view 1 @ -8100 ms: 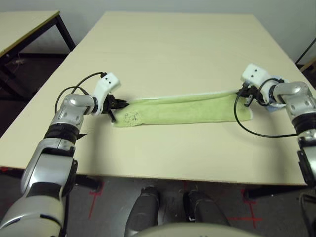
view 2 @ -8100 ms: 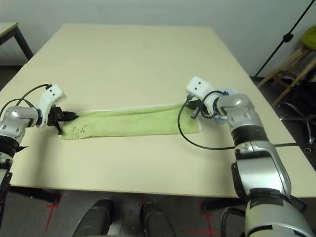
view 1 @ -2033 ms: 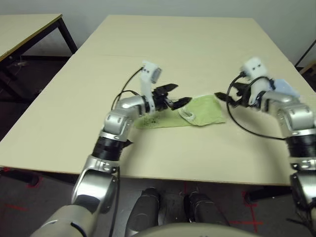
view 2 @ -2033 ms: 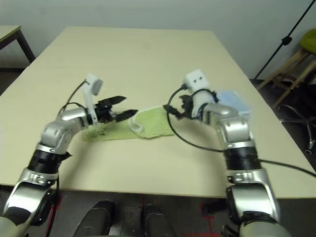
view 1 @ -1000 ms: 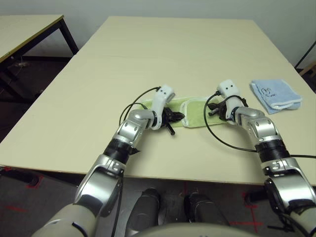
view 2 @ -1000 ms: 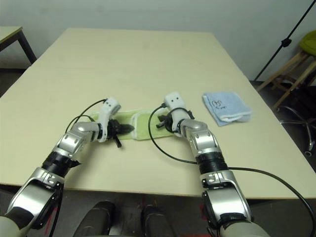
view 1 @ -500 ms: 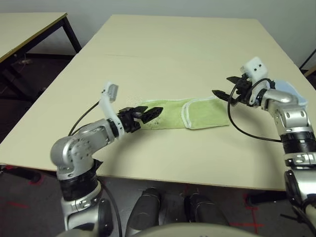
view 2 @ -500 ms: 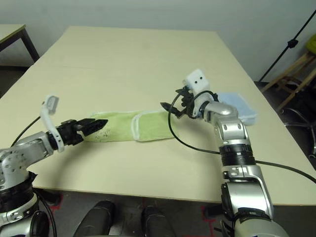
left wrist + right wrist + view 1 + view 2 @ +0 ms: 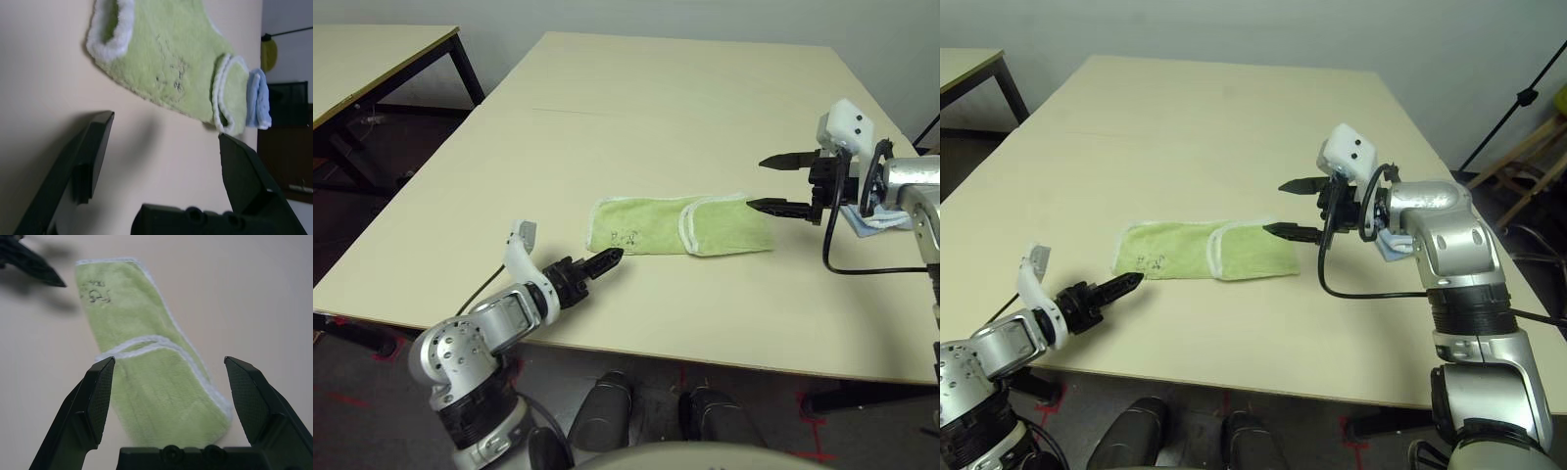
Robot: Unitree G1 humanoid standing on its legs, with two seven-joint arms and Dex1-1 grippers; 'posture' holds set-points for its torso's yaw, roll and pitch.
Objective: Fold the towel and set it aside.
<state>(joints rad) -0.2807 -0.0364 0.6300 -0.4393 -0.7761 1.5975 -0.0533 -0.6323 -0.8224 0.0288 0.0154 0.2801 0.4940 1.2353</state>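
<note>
Head views: the towel (image 9: pixel 680 225) lies folded mid-table (image 9: pixel 636 108), with the left gripper (image 9: pixel 605 260) and right gripper (image 9: pixel 779 184) both spread wide, empty. Blue cloth (image 9: pixel 862 217) sits mostly hidden behind the right arm. Left wrist view: logo (image 9: pixel 172 81) smudgy (unreadable).

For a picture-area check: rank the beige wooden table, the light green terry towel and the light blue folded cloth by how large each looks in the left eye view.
1. Beige wooden table, by far the largest.
2. Light green terry towel, lying folded.
3. Light blue folded cloth, smallest as seen, but the right gripper and its arm cover much of it, so its full extent is unsure.
</note>
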